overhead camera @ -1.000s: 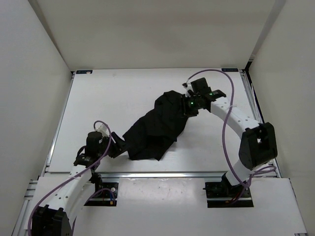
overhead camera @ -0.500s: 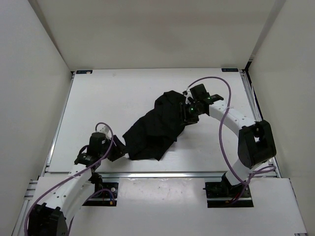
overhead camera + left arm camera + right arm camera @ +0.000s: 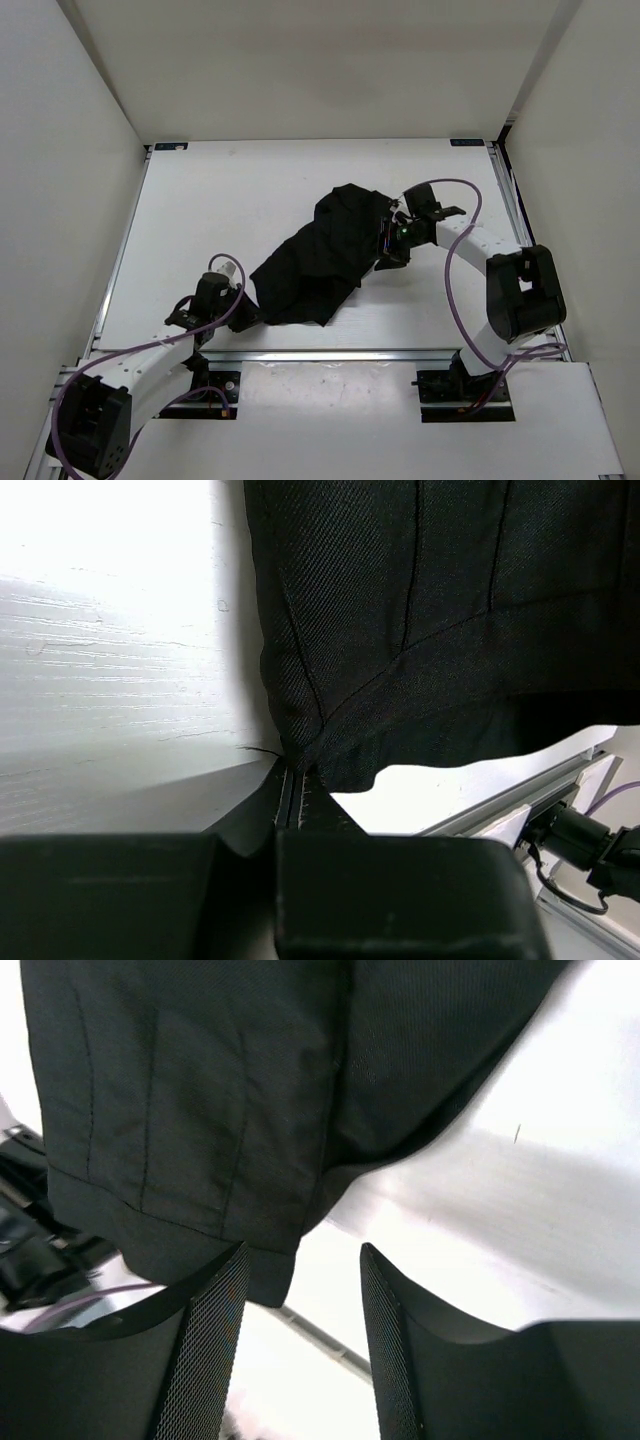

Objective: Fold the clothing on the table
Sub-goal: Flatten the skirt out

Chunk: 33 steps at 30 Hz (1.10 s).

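The black pleated clothing [image 3: 322, 255] lies crumpled in a diagonal heap on the white table [image 3: 220, 200]. My left gripper [image 3: 246, 314] sits at the heap's near left corner. In the left wrist view its jaws are pressed together, and its tip [image 3: 295, 772] pinches the fabric's [image 3: 420, 620] lower edge. My right gripper [image 3: 390, 243] is at the heap's right edge, low over the table. In the right wrist view it [image 3: 300, 1285] stands open; the stitched hem [image 3: 180, 1130] hangs just beside one of its fingers [image 3: 205, 1345], with a corner of the fabric showing in the gap.
A metal rail [image 3: 380, 352] runs along the table's near edge, close behind the left gripper, and shows in the left wrist view [image 3: 520, 798]. White walls enclose the table on three sides. Purple cables [image 3: 455, 270] loop off both arms.
The left gripper came down to the clothing's near left corner and shut on its edge. The right gripper came down nearer along the right edge and opened a little wider.
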{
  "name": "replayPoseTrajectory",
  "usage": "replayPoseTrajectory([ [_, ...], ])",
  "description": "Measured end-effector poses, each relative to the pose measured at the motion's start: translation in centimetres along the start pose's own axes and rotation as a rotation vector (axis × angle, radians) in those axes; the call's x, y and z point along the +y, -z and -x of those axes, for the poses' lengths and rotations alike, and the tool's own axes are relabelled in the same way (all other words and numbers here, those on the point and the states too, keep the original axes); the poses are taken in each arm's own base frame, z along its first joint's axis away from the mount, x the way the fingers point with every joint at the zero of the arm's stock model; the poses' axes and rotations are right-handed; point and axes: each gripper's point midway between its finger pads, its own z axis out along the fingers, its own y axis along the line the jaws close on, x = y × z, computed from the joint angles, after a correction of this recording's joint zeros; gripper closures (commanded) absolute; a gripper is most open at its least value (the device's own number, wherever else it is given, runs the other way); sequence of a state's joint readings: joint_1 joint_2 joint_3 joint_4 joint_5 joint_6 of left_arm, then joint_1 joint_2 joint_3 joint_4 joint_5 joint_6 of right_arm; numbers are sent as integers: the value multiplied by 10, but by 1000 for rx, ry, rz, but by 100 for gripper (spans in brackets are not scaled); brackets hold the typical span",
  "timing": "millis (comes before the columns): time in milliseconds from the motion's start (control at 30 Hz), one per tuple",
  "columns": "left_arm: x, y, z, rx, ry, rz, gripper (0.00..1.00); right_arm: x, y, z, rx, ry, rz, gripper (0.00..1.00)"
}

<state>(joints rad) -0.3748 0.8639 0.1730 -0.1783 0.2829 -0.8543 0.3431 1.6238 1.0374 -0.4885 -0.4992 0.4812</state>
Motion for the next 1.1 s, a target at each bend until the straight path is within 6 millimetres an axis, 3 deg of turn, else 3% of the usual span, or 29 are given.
replayPoseTrajectory([
  [333,2,0,3,-5,-6,7,100,13,-16,-25,111,-205,178,56],
  [400,2,0,4,-6,-6,10,100,16,-22,-29,145,-223,187,67],
  [467,3,1,7,-10,-8,15,100,17,-27,-34,176,-239,196,97],
  [600,7,2,15,-26,-3,35,100,20,-24,-33,193,-274,222,100],
  [667,9,5,24,-41,-12,58,100,17,-18,-24,169,-276,216,100],
  [767,3,12,47,-81,-56,88,100,4,7,10,53,-236,124,100],
  [867,-16,16,72,-129,-116,77,100,-5,42,48,-94,-156,26,100],
  [900,-34,17,83,-146,-161,42,100,-13,60,60,-160,-110,-50,100],
  [1100,-29,8,79,-108,-184,74,100,-70,81,45,-187,-80,-376,99],
])
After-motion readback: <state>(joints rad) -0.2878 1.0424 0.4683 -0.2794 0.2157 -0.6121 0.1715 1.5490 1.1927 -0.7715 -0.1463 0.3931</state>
